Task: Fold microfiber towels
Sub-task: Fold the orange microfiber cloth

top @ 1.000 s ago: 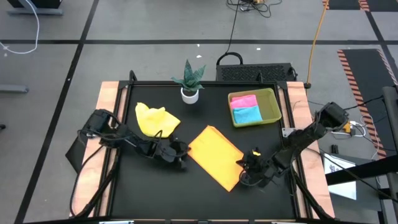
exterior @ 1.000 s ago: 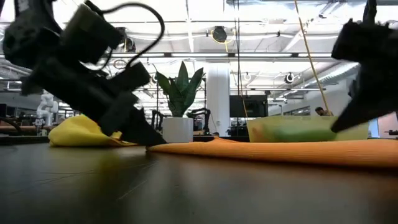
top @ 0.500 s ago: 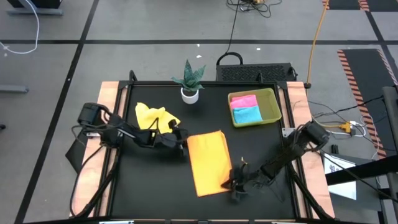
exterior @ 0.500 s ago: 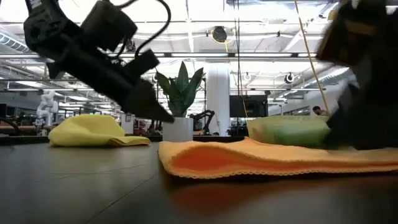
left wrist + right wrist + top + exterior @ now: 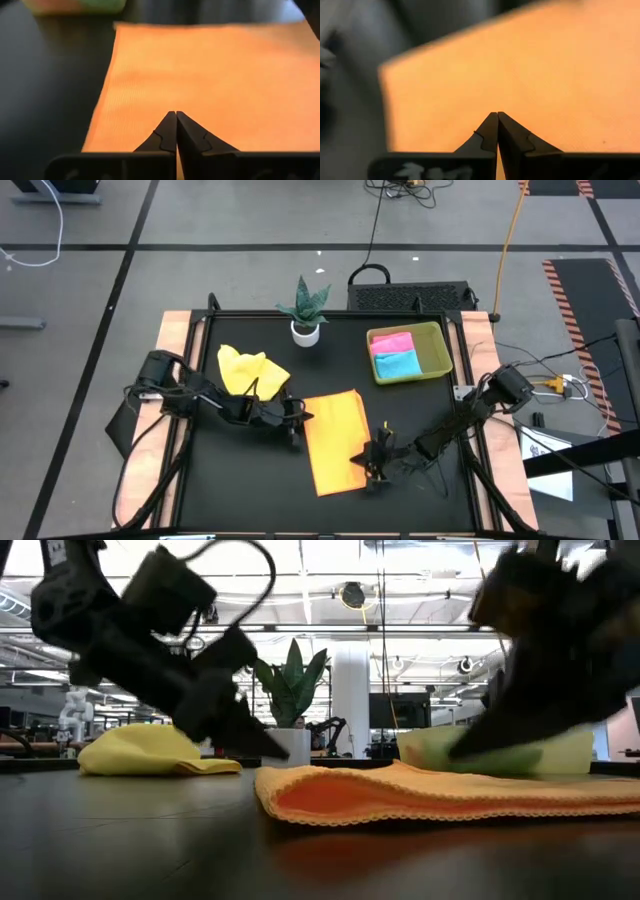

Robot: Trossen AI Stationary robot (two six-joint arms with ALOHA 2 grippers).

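Note:
The orange towel [image 5: 335,442] lies flat on the black table as an upright rectangle, with a rounded fold at its near end [image 5: 290,795]. My left gripper [image 5: 300,420] is shut and hovers just above the towel's far left edge [image 5: 176,114]. My right gripper [image 5: 366,466] is shut and hovers over the towel's near right corner [image 5: 497,115]. The yellow towel [image 5: 250,370] lies crumpled at the far left. The pink towel [image 5: 392,342] and the light blue towel [image 5: 398,363] lie in the yellow-green tray [image 5: 435,350].
A small potted plant [image 5: 305,315] stands at the table's far edge between the yellow towel and the tray. Bare black table lies in front of the towel and at the near left [image 5: 240,480].
The orange towel has turned from a diagonal lie to square with the table and slid toward the near left, then stayed put. My right gripper has gone toward the table's left with it and then a little toward the far edge. My left gripper rose, then came back down beside the towel's left edge.

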